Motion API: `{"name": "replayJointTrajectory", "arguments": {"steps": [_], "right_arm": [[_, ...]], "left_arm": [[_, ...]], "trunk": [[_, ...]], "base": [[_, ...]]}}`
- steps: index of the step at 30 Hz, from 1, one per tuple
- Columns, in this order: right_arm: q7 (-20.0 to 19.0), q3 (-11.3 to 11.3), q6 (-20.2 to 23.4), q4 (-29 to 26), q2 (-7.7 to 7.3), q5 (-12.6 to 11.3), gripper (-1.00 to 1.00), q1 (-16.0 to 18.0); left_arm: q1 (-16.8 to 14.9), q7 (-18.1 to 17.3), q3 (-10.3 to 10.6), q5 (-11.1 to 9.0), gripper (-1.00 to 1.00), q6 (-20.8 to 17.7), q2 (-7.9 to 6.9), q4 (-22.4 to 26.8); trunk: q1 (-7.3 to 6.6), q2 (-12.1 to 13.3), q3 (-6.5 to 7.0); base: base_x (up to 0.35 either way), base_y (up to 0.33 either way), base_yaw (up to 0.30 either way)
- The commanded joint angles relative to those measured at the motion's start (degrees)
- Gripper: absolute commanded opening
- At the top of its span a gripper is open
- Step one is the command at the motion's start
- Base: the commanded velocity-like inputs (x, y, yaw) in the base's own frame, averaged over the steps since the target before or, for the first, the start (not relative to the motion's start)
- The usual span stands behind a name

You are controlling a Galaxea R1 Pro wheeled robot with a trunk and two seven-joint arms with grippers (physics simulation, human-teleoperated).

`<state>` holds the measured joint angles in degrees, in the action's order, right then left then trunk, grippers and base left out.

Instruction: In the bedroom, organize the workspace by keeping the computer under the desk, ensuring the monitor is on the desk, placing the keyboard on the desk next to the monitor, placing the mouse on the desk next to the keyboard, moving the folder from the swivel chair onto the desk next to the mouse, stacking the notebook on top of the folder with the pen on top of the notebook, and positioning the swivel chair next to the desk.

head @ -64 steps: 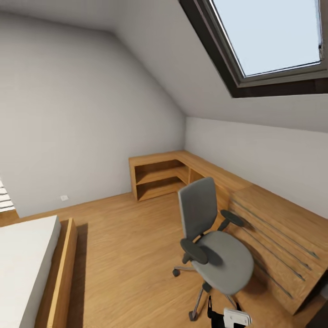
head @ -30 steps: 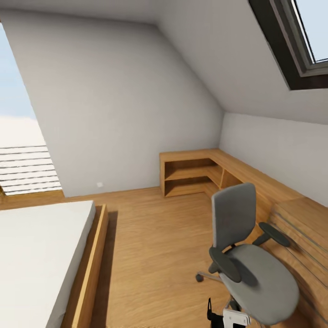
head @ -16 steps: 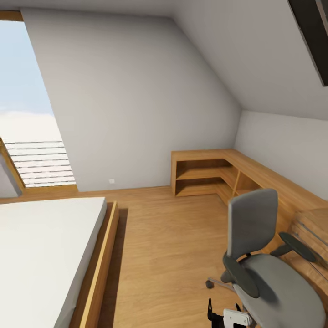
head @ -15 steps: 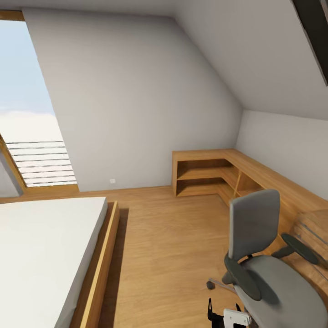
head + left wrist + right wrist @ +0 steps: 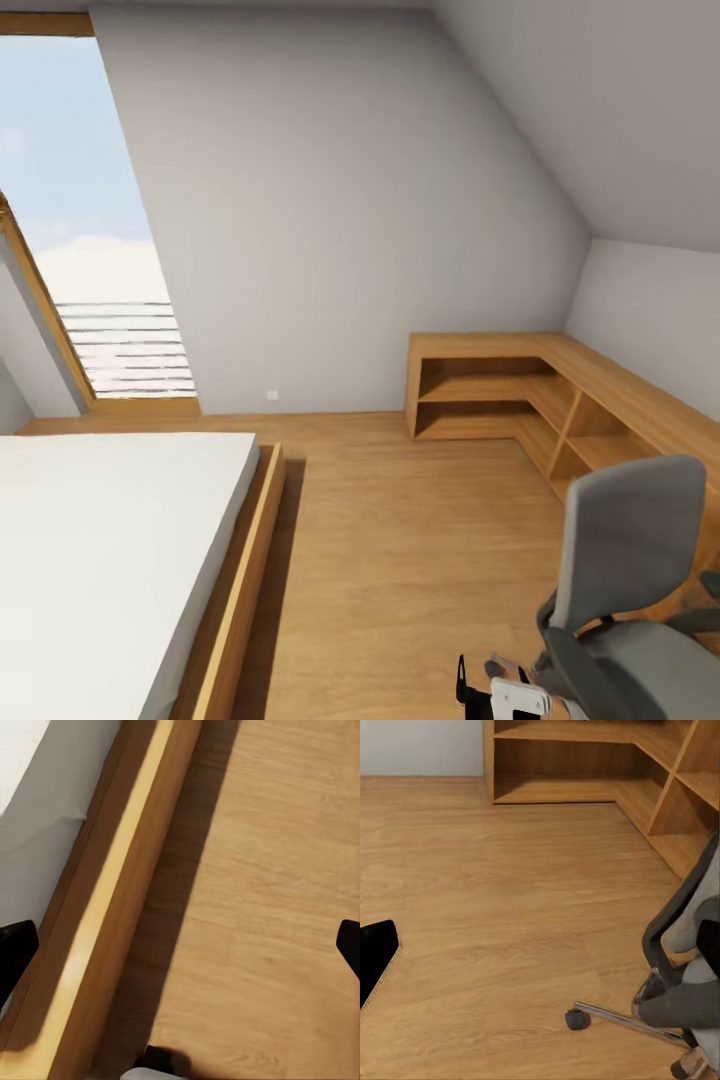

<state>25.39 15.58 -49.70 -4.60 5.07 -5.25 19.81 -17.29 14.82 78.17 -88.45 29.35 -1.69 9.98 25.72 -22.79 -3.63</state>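
The grey swivel chair [image 5: 628, 545] stands on the wooden floor at the lower right of the head view, cut off by the picture's edge, its back turned to the corner shelf. The right wrist view has the chair [image 5: 684, 967] close by, with its chrome base and a caster [image 5: 576, 1018]. My right gripper [image 5: 540, 952] hangs open over bare floor beside the chair, its black fingertips [image 5: 375, 961] far apart. My left gripper [image 5: 180, 949] is open too, above the floor along the bed frame [image 5: 112, 907]. Nothing sits between either pair of fingers.
A low bed [image 5: 100, 570] with a white mattress and wooden frame lies on the left. A wooden corner shelf unit [image 5: 480, 385] runs along the back and right walls. A tall window [image 5: 90, 240] is at the far left. Open floor [image 5: 400, 560] lies between bed and chair.
The camera has swung to the left: the chair and shelf have slid toward the picture's right, the skylight has left the view, and the tall window and more of the bed have come in.
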Motion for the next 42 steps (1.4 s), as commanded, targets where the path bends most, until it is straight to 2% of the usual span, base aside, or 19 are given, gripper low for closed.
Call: {"name": "replayJointTrajectory", "arguments": {"steps": [1, 12, 42], "right_arm": [[0.1, 0.5, -0.2, 0.0, 0.01, -0.5, 1.00, 0.1], [0.1, 0.5, -0.2, 0.0, -0.04, -0.5, 1.00, 0.1], [-0.1, 0.3, -0.1, 0.0, -0.26, -0.5, 1.00, 0.1]], "left_arm": [[-0.1, 0.6, 0.5, -0.1, 1.00, 0.1, -0.06, 0.2], [-0.1, 0.6, 0.5, -0.1, 1.00, 0.1, -0.06, 0.2], [-0.1, 0.5, 0.5, -0.1, 1.00, 0.1, -0.06, 0.2]], "trunk": [[0.07, -0.1, -0.20], [0.07, -0.1, -0.75], [0.07, -0.1, -0.81]], "base": [[0.320, 0.000, 0.191], [0.320, 0.000, 0.144], [0.321, 0.000, 0.006]]}}
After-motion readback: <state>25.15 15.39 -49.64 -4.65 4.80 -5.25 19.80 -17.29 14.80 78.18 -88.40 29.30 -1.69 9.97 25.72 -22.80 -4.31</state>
